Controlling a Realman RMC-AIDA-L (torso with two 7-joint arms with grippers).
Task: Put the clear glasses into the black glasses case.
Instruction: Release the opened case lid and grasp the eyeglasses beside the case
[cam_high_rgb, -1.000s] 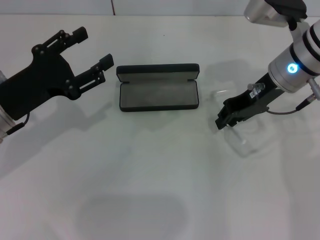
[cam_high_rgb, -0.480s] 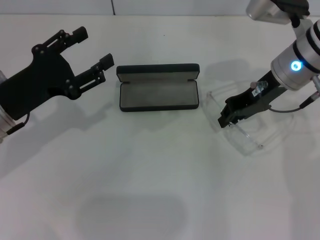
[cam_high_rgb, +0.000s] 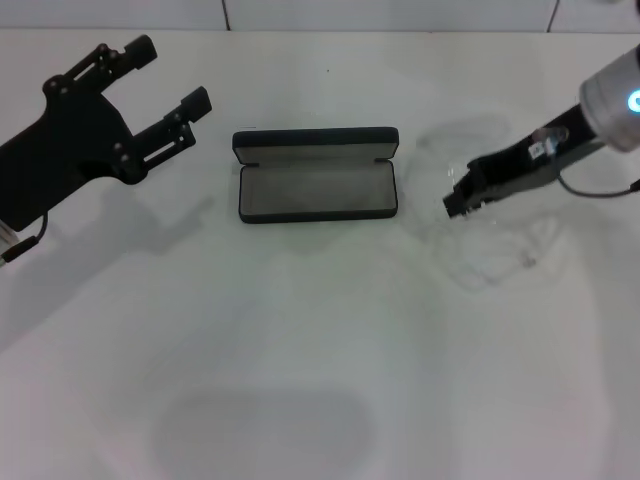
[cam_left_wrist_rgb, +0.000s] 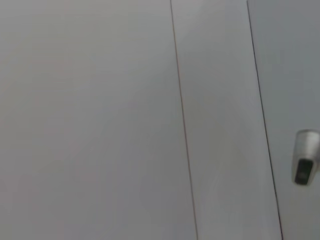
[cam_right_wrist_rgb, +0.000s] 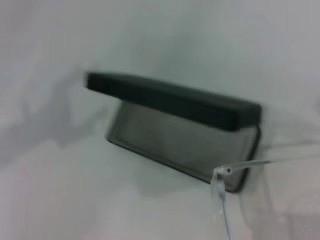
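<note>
Black glasses case (cam_high_rgb: 316, 175) lies open on the white table (cam_high_rgb: 300, 360), lid standing up along its far edge, grey lining exposed, nothing inside. Right gripper (cam_high_rgb: 462, 197) sits to the right of the case, near it but apart, lifted off the table and clamped on the clear glasses (cam_high_rgb: 478, 245); the glasses hang blurred beneath and around the fingertips, right of the case and outside it. Right wrist view: case (cam_right_wrist_rgb: 185, 127) with one clear arm and hinge (cam_right_wrist_rgb: 220, 172) just in front of its near corner. Left gripper (cam_high_rgb: 165, 85) hovers left of the case, well apart, fingers spread, holding nothing
</note>
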